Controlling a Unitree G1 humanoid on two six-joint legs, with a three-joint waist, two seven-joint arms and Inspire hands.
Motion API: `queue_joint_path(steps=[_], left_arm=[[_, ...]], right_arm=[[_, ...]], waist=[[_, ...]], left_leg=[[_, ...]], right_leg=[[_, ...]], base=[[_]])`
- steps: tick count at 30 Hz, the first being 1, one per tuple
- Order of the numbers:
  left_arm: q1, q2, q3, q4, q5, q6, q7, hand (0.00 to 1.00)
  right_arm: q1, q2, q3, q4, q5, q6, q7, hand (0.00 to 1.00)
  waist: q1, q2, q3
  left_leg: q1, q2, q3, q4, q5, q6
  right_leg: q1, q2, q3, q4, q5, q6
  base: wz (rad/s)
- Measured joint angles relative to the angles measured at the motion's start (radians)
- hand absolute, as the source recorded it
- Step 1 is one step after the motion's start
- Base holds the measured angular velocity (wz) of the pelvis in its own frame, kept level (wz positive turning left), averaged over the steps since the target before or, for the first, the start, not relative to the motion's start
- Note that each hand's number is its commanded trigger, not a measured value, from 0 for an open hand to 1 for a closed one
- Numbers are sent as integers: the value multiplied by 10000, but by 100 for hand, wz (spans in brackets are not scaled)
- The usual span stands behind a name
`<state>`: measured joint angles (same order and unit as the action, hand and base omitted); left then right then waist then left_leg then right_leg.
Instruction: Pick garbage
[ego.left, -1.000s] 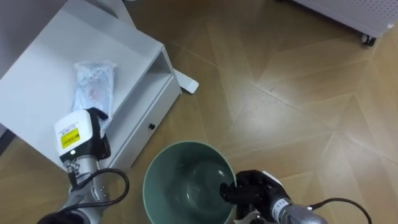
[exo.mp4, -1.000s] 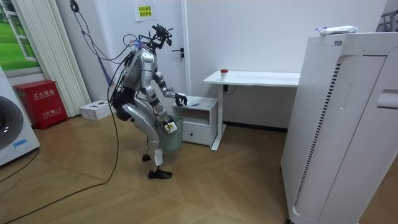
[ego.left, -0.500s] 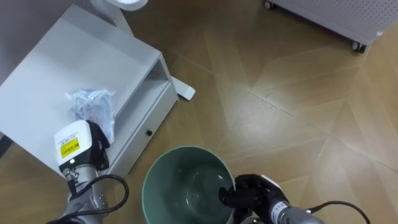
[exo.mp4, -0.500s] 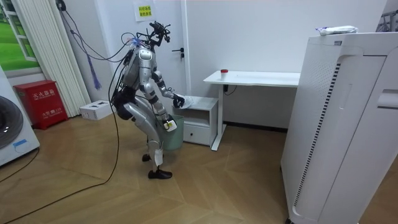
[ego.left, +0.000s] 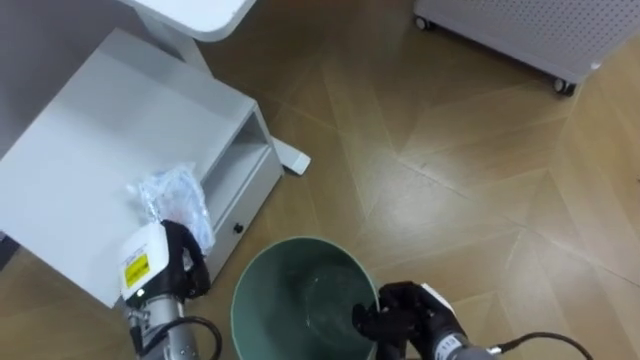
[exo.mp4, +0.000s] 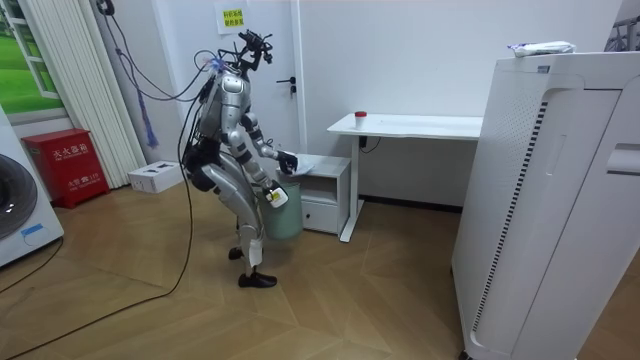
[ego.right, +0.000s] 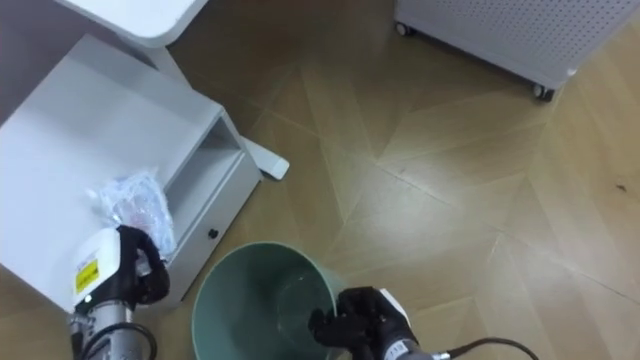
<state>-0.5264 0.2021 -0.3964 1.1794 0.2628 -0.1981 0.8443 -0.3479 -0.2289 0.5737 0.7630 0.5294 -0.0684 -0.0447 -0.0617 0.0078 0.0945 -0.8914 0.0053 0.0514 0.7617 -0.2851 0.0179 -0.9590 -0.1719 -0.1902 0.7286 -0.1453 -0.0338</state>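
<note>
The left hand's fingers curl round the near end of the crumpled clear plastic bag. It lies at the low white cabinet's front edge and points away from the hand. The right hand's fingers grip the round green bin's rim.

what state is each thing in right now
bag, crumpled, lying on the cabinet top near its front edge
bin, upright, looks empty
drawer, shut
right hand, shut on the bin's rim
left hand, at the bag's near end, grip unclear
</note>
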Motion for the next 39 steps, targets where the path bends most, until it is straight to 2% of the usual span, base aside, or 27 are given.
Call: queue_joint_path(steps=[2, 7, 8, 9, 10, 12, 14, 18, 23, 24, 27, 28, 29, 30, 39], left_arm=[[500, -17, -28, -578, -351, -447, 176, 100], [1490, -469, -290, -1486, -314, -924, 195, 100], [1783, -525, -487, -1725, -317, -927, 171, 100], [2018, -577, -706, -1894, -310, -927, 115, 100], [2124, -591, -821, -1979, -308, -927, 50, 100], [2704, -596, -1242, -2600, -332, -954, -274, 100], [2956, -684, -1413, -2682, -333, -999, -600, 100], [3056, -797, -1825, -2681, -335, -1033, -1326, 100], [3200, -994, -2066, -2672, -342, -1114, -2372, 100], [3256, -1094, -2089, -2639, -346, -1114, -2564, 100], [3294, -1140, -2198, -2631, -341, -1114, -2886, 100], [3312, -1150, -2223, -2613, -341, -1114, -2968, 78], [3308, -1159, -2237, -2579, -341, -1114, -3069, 44], [3305, -1161, -2250, -2564, -341, -1114, -3112, 0], [3278, -1200, -2137, -2439, -340, -1114, -3486, 0]], right_arm=[[213, 28, -200, -51, -467, -195, -100, 100], [905, -23, -692, -352, -1068, -477, -209, 100], [1025, 36, -755, -352, -1068, -491, -210, 100], [1096, 102, -810, -352, -1070, -495, -208, 100], [1143, 146, -882, -351, -1072, -512, -210, 100], [1348, 201, -982, -354, -1068, -652, -211, 100], [1416, 237, -983, -355, -1067, -655, -207, 100], [1387, 266, -977, -354, -1098, -669, -185, 100], [1360, 447, -1159, -318, -1094, -823, -212, 100], [1350, 582, -1173, -318, -1044, -842, -212, 100], [1344, 743, -1172, -319, -947, -945, -201, 100], [1342, 808, -1173, -320, -937, -947, -192, 100], [1336, 844, -1172, -321, -935, -964, -174, 100], [1338, 860, -1169, -321, -935, -966, -170, 100], [1304, 1164, -1250, -328, -990, -967, -17, 100]], waist=[[-194, -105, -30], [-87, -189, -106], [-54, -222, -255], [-26, -224, -349], [-3, -222, -355], [109, -227, -473], [199, -234, -497], [303, -202, -557], [408, -197, -559], [409, -195, -557], [400, -202, -552], [403, -201, -552], [387, -202, -551], [383, -202, -552], [412, -223, -537]], left_leg=[[224, 7, 15, -56, -4, -7], [781, 171, 89, -244, -39, -20], [857, 209, 115, -355, -18, -49], [956, 235, 148, -436, -7, -64], [1047, 245, 180, -476, -7, -64], [1310, 243, 363, -645, -6, -61], [1533, 242, 458, -742, -5, -59], [1719, 256, 464, -763, -2, -63], [1869, 276, 458, -771, 1, -56], [1881, 339, 457, -773, 1, -55], [1837, 367, 451, -771, -5, -49], [1827, 384, 455, -795, -6, -49], [1815, 390, 461, -838, -5, -48], [1812, 390, 461, -856, -5, -48], [1765, 403, 560, -1026, -34, -12]], right_leg=[[197, 2, 11, -15, -20, -7], [786, 215, 46, -442, 47, 7], [846, 299, 78, -592, 134, -5], [930, 371, 132, -697, 189, -8], [1000, 373, 139, -699, 201, -15], [1120, 382, 278, -730, 210, -4], [1254, 389, 358, -746, 210, 0], [1466, 399, 347, -851, 209, 3], [1669, 420, 333, -960, 249, 28], [1719, 517, 377, -1064, 303, 47], [1710, 546, 362, -1142, 330, 53], [1714, 573, 359, -1212, 362, 55], [1710, 576, 343, -1244, 393, 48], [1709, 575, 336, -1243, 402, 50], [1586, 630, 438, -1380, 431, 101]], base=[[0], [-11], [-20], [-18], [-17], [-16], [-12], [-1], [-1], [-4], [0], [-6], [-5], [0], [-3]])
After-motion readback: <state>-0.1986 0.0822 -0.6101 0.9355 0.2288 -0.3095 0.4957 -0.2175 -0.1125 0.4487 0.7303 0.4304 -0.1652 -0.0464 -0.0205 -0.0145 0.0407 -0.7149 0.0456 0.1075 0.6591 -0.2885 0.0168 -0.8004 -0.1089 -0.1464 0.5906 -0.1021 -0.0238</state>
